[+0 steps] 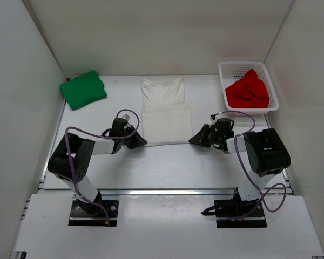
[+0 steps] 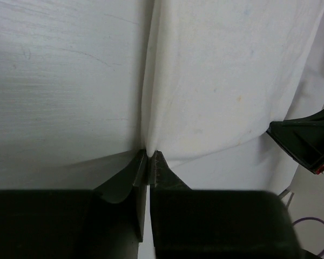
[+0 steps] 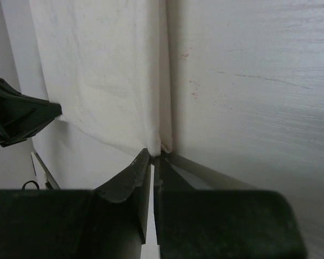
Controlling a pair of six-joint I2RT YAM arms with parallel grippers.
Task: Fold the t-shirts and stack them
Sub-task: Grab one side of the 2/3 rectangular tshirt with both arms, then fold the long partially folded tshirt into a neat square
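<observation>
The white t-shirt [image 1: 164, 110] lies flat in the middle of the table as a long strip, collar end away from the arms. My left gripper [image 1: 141, 142] is shut on its near left corner, and the left wrist view shows the cloth [image 2: 221, 81] pinched between the tips [image 2: 149, 154]. My right gripper [image 1: 193, 140] is shut on the near right corner, with the hem [image 3: 102, 70] bunched at its tips [image 3: 158, 155]. A folded green t-shirt [image 1: 83, 89] sits at the far left. The red t-shirt [image 1: 248, 90] lies crumpled in the basket.
A white mesh basket [image 1: 243, 64] stands at the far right corner. White walls close in the table on the left, back and right. Purple cables loop beside both wrists.
</observation>
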